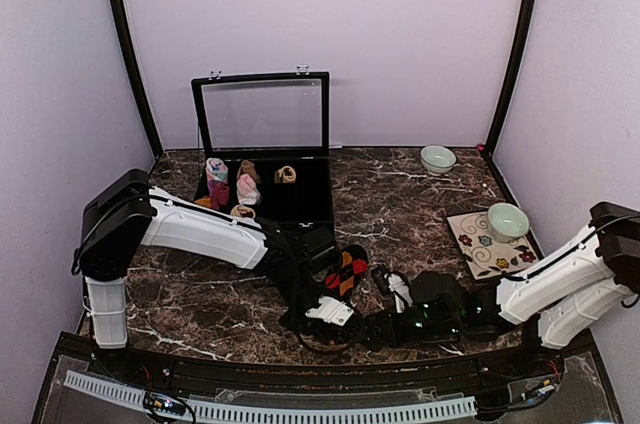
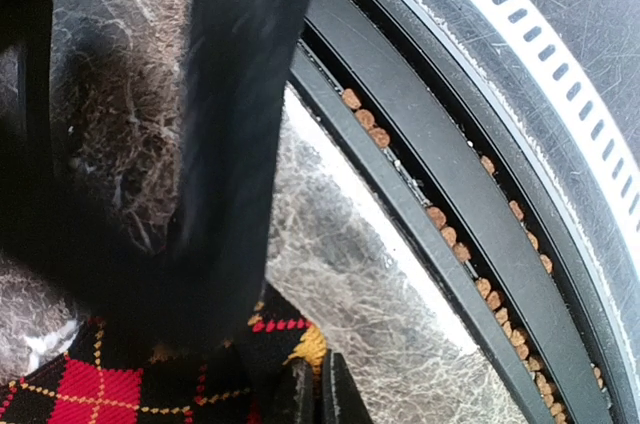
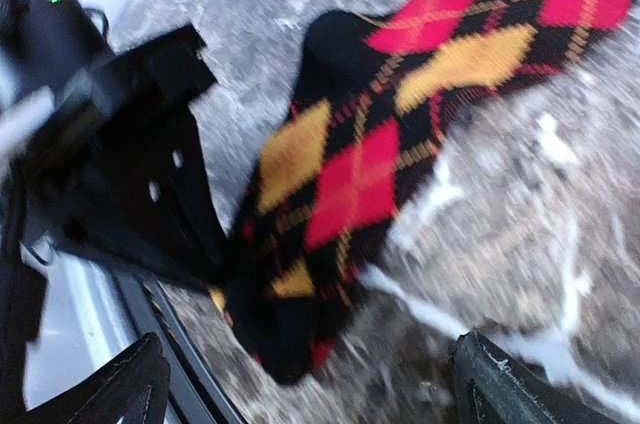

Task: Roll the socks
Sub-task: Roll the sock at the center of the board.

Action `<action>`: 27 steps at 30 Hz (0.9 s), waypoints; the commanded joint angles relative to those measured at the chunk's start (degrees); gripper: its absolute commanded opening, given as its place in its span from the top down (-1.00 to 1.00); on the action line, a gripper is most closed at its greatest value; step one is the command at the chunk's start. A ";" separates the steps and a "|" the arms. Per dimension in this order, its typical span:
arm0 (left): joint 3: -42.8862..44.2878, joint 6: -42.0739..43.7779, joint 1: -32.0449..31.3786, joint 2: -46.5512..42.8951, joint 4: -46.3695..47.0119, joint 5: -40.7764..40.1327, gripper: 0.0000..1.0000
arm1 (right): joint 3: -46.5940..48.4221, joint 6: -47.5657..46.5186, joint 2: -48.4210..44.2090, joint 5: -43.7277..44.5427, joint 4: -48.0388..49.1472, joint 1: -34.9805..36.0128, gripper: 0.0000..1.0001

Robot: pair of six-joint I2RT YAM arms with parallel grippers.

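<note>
Here our left hand point(image 2: 318, 372) is clenched, its two fingers pressed almost together. The edge of the sock point(image 3: 350, 174) sits right at their tips, so we read it as pinching the knit by that edge. The right wrist view agrees: the dark left hand meets the sock's near side where a small yellow patch shows. Our right hand point(image 3: 310, 344) is released. Its fingers point(image 3: 130, 384) are spread far apart at the lower corners of its view, with nothing between them but the sock's dark end lying beyond.

The sock is black knit with an argyle pattern of alternating red and yellow-orange diamonds crossed by thin dotted lines. Its plain black end is nearest the right hand. It stretches diagonally on the marbled bench point(image 1: 400, 204), close to the front edge, between the two hands. Blur softens it, so we cannot tell whether any part is lifted off the stone.

Farther back an open black case point(image 1: 305, 202) holds small rolls point(image 1: 245, 187). At the right, a bowl point(image 1: 507, 221) stands on a flowered mat point(image 1: 478, 249), and a second bowl point(image 1: 437, 158) sits near the back wall.
</note>
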 commanded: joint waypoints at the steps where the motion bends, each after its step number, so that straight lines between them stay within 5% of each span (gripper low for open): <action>1: 0.51 -4.81 3.49 7.75 -6.86 -10.69 1.00 | -1.69 0.40 -4.41 7.34 -22.03 7.07 -0.99; 5: 4.49 -5.14 5.50 10.40 -11.23 -7.58 1.00 | 3.16 -3.96 -14.63 30.43 -30.04 17.15 -0.98; 7: 5.72 -4.94 6.36 11.30 -12.98 -6.55 1.00 | 2.21 0.93 -18.27 40.46 -31.86 17.62 -0.98; 9: 6.48 -4.25 6.95 11.84 -14.75 -5.66 1.00 | -0.11 4.99 -20.13 42.93 -31.57 17.09 -0.99; 12: 7.73 -2.75 7.71 12.65 -18.48 -2.51 1.00 | -2.93 -0.05 -22.59 40.51 -23.60 17.02 -0.99; 15: 9.18 -1.48 7.89 14.00 -21.93 1.00 1.00 | -4.06 -16.42 -22.70 34.42 -14.19 17.52 -0.99; 27: 17.45 5.42 7.88 21.05 -38.57 10.26 1.00 | 3.80 -40.90 -9.09 28.60 -11.54 21.48 -0.87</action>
